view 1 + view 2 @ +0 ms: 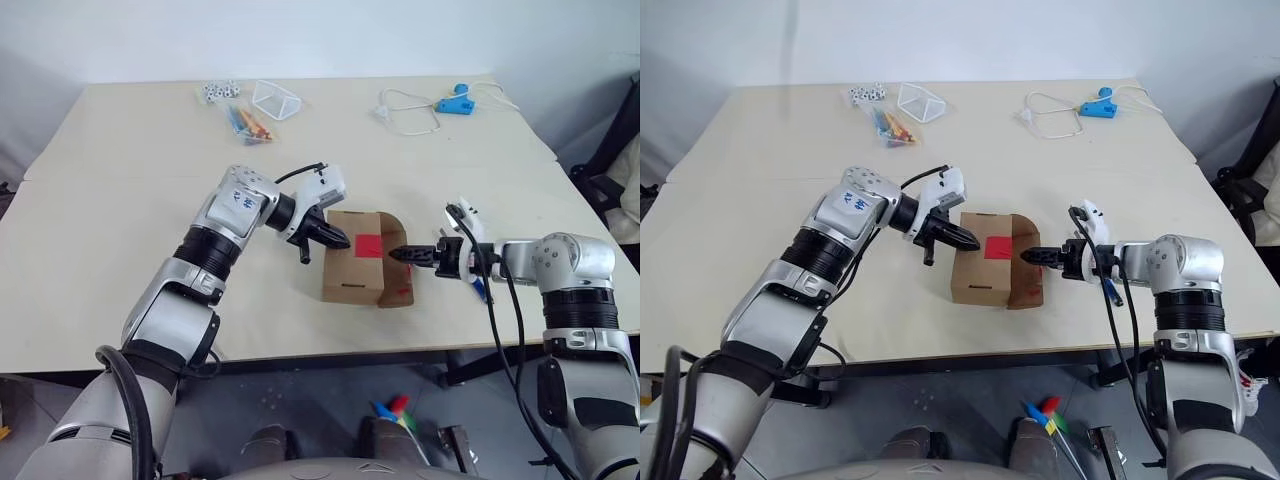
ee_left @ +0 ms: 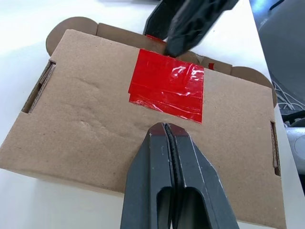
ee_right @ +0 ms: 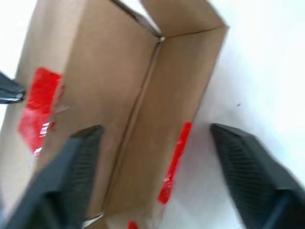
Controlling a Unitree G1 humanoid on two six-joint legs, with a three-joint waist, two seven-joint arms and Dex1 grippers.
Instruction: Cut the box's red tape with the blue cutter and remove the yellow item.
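The brown cardboard box (image 1: 345, 275) lies in the middle of the table, with the red tape (image 1: 368, 244) as a square patch on its top face. Its right end flap (image 1: 397, 270) stands open and carries a strip of red tape. My left gripper (image 1: 338, 240) is shut, its tips resting on the box top just beside the red tape (image 2: 167, 88). My right gripper (image 1: 402, 254) is open at the raised flap, whose edge (image 3: 190, 95) lies between its fingers. The blue cutter (image 1: 479, 289) lies on the table under my right wrist. The yellow item is hidden.
At the far side of the table lie a bag of coloured pencils (image 1: 250, 123), a clear container (image 1: 276, 98), some small white pieces (image 1: 219, 91) and a light-blue gadget with a white cord (image 1: 455, 103). The table's front edge runs just below the box.
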